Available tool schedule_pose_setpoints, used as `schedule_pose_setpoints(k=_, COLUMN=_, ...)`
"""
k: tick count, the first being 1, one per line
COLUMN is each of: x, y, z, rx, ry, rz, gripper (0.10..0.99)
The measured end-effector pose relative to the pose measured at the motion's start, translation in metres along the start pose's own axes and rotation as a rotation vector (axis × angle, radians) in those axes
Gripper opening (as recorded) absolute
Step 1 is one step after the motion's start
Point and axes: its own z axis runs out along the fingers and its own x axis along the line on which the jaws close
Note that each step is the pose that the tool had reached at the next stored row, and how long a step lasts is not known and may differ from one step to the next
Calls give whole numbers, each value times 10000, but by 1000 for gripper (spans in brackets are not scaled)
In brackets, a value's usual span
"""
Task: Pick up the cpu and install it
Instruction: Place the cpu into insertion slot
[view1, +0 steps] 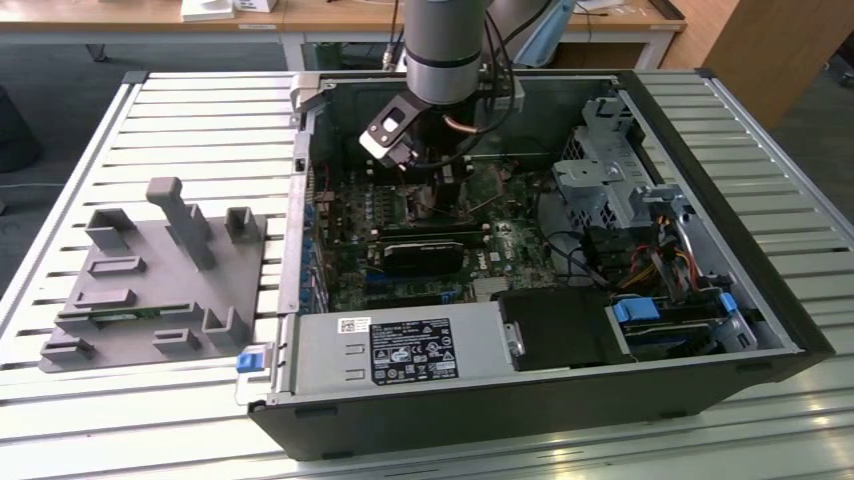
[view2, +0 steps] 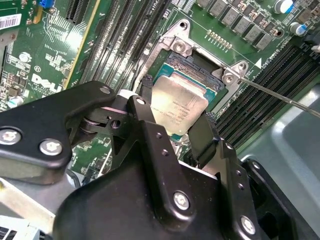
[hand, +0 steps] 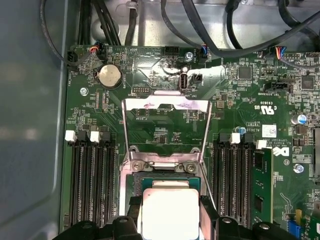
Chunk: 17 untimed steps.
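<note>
**Exterior view.** Nearest the camera, a metal power supply box (view1: 400, 350) is sitting at the near edge of an open computer case (view1: 534, 420). The case is lying on its side on a slatted table (view1: 200, 110). On the exterior view's left, just beside the case, a grey plastic tray (view1: 147, 290) with upright pegs is resting on the table. Farther in, the green circuit board (view1: 514, 248) is covering the case floor. The robot arm (view1: 441, 50) is reaching down into the case from the far side.

**Wrist views.** The gripper (view2: 175, 102) is gripping the cpu (view2: 182, 112). Its two black fingers (view2: 145, 120) are pressing against opposite edges of the chip, open no wider than the chip itself. The cpu is sitting over the black-framed socket (view2: 192, 61) with its silvery top facing up. Whether it is seated or just above the socket cannot be told. Beyond the socket, the metal retaining frame (hand: 165, 105) is standing swung open. Rows of black memory slots (hand: 90, 185) are flanking the socket on both sides. Farther still, a coin battery (hand: 109, 75) is sitting on the board, and black cables (hand: 210, 35) are running along the case wall.
</note>
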Motion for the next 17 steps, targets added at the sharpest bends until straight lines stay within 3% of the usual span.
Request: schedule_pose_setpoints(k=17, x=30, y=-5, z=93, rx=107, ry=-5, rz=118, gripper=541)
